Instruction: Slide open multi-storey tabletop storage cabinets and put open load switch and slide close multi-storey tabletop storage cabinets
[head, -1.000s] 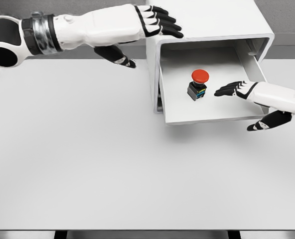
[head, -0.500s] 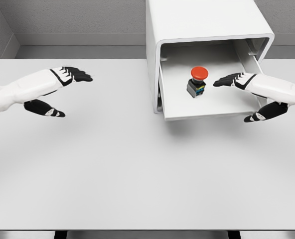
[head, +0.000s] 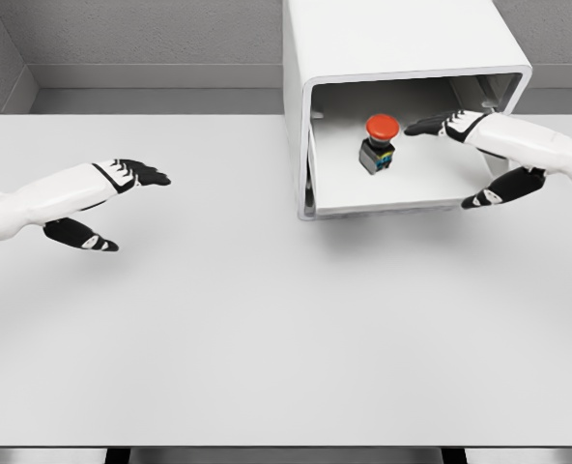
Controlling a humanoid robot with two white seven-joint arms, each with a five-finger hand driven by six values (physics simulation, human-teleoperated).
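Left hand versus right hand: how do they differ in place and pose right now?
The left hand hovers over bare table, far left of the cabinet; the right hand is at the open drawer, fingers reaching over it toward the red-capped switch. The left hand's thumb hangs over the tabletop; the right hand's thumb sits by the drawer's front right corner. Both are open and hold nothing.

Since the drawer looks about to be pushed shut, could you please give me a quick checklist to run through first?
1. Red-capped load switch inside the white drawer: ok.
2. Switch upright: ok.
3. Right hand holds nothing, fingers open: ok.
4. Right fingers clear of the white cabinet opening: not ok, they reach over the drawer.
5. Left hand open over the grey table, away from the cabinet: ok.
6. Right thumb contact with drawer front: cannot tell.
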